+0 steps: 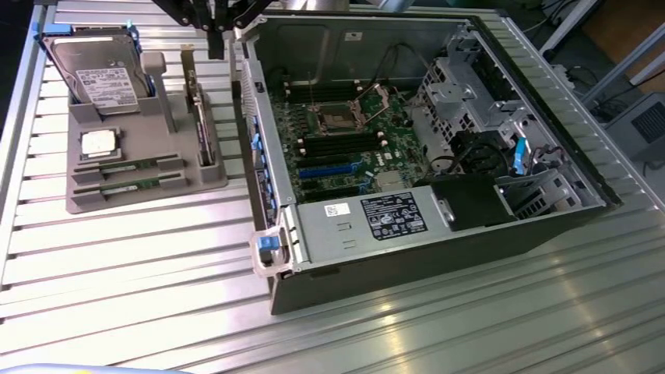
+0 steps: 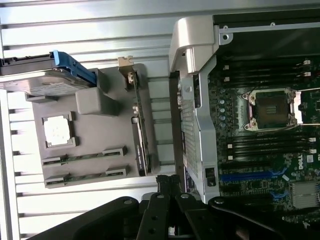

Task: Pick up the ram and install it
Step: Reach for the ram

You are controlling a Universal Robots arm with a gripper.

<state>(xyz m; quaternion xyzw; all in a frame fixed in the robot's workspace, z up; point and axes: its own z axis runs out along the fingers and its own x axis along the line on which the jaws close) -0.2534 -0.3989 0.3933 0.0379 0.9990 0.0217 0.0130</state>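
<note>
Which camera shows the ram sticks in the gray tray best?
The exterior view: both ram sticks show their green sides in the gray tray. The wrist view sees them edge-on, as thin dark strips.

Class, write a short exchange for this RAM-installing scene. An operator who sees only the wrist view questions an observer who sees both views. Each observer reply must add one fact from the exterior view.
Operator: Where does my gripper hang?
Observer: Over the far end of the gray tray, close beside the computer case.
Operator: What lies past the motherboard?
Observer: A power supply with a black-and-white label sits at the case's near end.
Operator: And along the exterior view's right?
Observer: Metal drive cages, with a blue part among dark cables.
</note>
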